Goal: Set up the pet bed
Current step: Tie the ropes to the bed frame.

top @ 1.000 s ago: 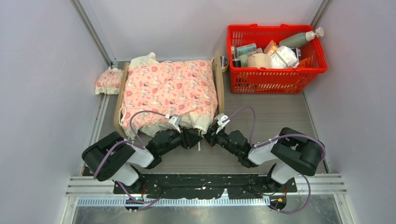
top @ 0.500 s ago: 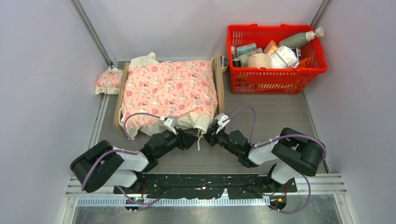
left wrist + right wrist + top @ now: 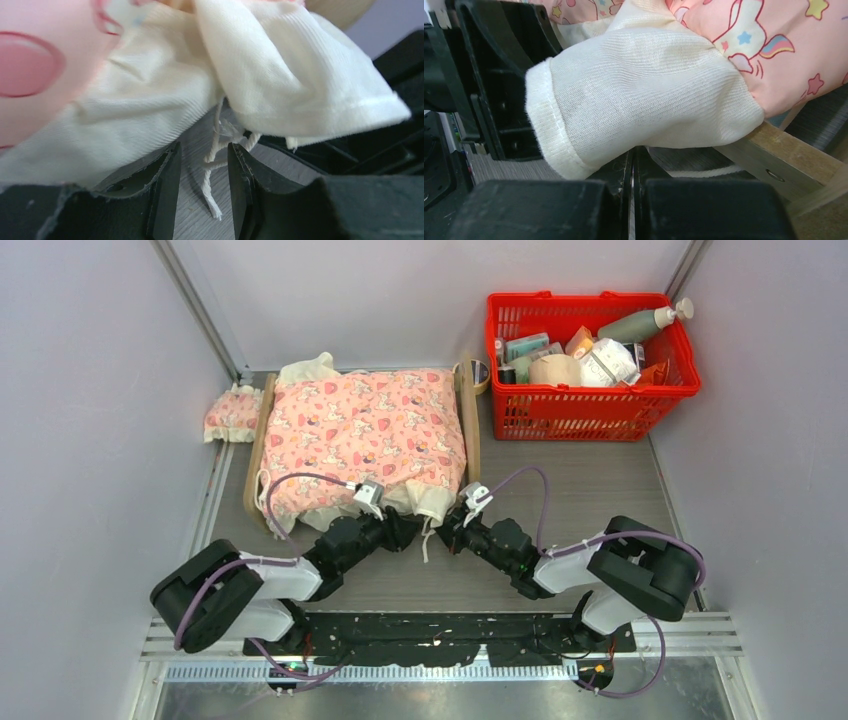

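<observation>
The pet bed (image 3: 470, 430) stands left of centre, its plywood side rails showing beside a pink patterned blanket (image 3: 365, 435) that covers its top. The blanket's cream frill (image 3: 430, 502) hangs over the near end. My left gripper (image 3: 405, 530) sits at that frill; in the left wrist view it (image 3: 202, 150) is open, with a white cord (image 3: 212, 165) lying loose between the fingers under the frill (image 3: 300, 85). My right gripper (image 3: 447, 532) faces it from the right. It (image 3: 632, 152) is shut, tips under the frill (image 3: 644, 95), beside the wooden frame (image 3: 784, 155).
A small pink frilled pillow (image 3: 233, 412) lies on the table left of the bed, by the wall. A red basket (image 3: 590, 400) full of bottles and packets stands at the back right. The grey walls close in on both sides.
My left arm's shoulder swung back and to the left, and its gripper shifted slightly along the blanket's near edge. The right arm has stayed put.
</observation>
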`<action>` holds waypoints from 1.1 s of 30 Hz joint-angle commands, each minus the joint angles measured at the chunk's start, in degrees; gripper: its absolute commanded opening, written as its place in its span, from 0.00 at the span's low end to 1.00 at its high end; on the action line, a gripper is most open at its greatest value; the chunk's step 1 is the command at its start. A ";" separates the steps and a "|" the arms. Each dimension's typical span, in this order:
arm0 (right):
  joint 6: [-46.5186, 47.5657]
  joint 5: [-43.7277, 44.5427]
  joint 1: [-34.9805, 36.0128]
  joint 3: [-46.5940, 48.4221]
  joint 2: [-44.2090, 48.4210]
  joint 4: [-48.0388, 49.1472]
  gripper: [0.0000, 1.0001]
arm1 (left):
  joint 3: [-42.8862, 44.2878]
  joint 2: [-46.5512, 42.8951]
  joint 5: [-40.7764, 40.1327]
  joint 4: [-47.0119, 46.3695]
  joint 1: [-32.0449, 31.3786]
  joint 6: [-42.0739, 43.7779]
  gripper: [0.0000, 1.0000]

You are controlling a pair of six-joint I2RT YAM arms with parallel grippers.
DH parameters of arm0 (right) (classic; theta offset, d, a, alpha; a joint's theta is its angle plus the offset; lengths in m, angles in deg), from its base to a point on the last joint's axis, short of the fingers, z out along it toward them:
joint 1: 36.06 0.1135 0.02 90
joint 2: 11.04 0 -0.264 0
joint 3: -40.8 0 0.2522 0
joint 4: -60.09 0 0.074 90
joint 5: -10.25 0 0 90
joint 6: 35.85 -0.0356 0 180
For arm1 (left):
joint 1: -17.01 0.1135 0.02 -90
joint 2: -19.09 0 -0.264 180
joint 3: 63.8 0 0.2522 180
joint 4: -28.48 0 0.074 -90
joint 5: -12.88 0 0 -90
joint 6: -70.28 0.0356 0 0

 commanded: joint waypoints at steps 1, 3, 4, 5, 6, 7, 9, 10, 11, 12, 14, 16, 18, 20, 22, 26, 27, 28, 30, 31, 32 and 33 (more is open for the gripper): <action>1.43 -1.82 -0.16 1.09 2.95 1.83 0.05 | 1.61 3.50 12.25 -9.84 0.15 10.21 0.42; 2.53 -3.57 -0.30 0.80 3.34 1.64 0.05 | 0.96 3.33 13.12 -8.72 0.64 13.70 0.41; 3.58 -4.70 -0.48 0.76 3.52 1.56 0.05 | 0.17 2.95 12.75 -8.70 0.96 15.24 0.41; 4.55 -6.83 -0.58 0.70 3.46 1.62 0.05 | -0.62 2.67 12.84 -9.57 1.21 18.02 0.41; 4.96 -7.49 -0.86 0.62 3.39 1.73 0.05 | -1.45 2.45 12.84 -10.49 1.35 19.73 0.41; 5.42 -8.47 -1.03 0.69 3.26 1.83 0.05 | -2.05 2.16 13.16 -10.49 1.85 20.74 0.42; 5.75 -9.91 -1.56 0.65 2.83 2.56 0.05 | -1.83 0.70 15.09 -7.43 3.44 21.83 0.44; 5.82 -10.39 -1.87 0.68 2.49 3.17 0.05 | -1.31 -0.09 15.72 -5.32 4.17 22.38 0.44; 5.88 -11.37 -2.15 0.73 2.20 3.48 0.05 | -1.00 -0.82 15.91 -3.18 4.76 23.04 0.44; 5.84 -11.83 -2.25 0.82 1.63 4.08 0.05 | -0.80 -1.27 15.93 -1.99 5.20 23.88 0.44; 5.66 -12.94 -2.53 0.97 0.77 5.12 0.05 | 0.00 -1.67 16.82 -0.59 6.12 25.72 0.45; 5.25 -14.04 -2.75 1.00 0.03 6.06 0.05 | 1.07 -1.46 19.10 0.40 6.43 28.84 0.45; 5.03 -14.80 -2.91 0.93 -0.23 6.72 0.05 | 2.08 -0.56 22.83 -0.20 6.56 32.45 0.45; 5.06 -15.35 -3.07 0.78 -0.22 6.80 0.05 | 2.95 0.14 25.69 -0.12 6.58 34.39 0.44; 5.12 -15.74 -3.36 0.68 0.15 6.67 0.05 | 3.46 0.58 26.60 -0.05 6.59 35.37 0.43; 5.39 -15.95 -3.65 0.09 0.95 6.25 0.05 | 4.22 0.69 26.95 0.93 6.61 39.41 0.41; 5.34 -15.92 -3.75 -0.04 1.05 6.03 0.05 | 4.67 0.78 27.22 2.29 6.60 40.46 0.40; 5.20 -15.63 -3.82 -0.10 1.13 5.73 0.05 | 5.06 0.40 27.58 4.83 6.60 41.70 0.40; 4.51 -14.39 -3.87 -0.27 1.64 4.54 0.05 | 4.42 -1.58 27.93 7.25 6.56 43.47 0.39; 4.19 -13.78 -3.90 -0.46 2.32 4.08 0.05 | 3.92 -2.84 27.70 7.89 6.60 43.45 0.40; 4.07 -13.38 -3.86 -0.62 3.20 3.20 0.05 | 3.51 -4.14 27.24 8.89 6.60 43.17 0.40; 3.90 -12.29 -3.90 -1.03 3.61 2.79 0.05 | 3.49 -5.79 26.81 10.48 6.59 42.87 0.40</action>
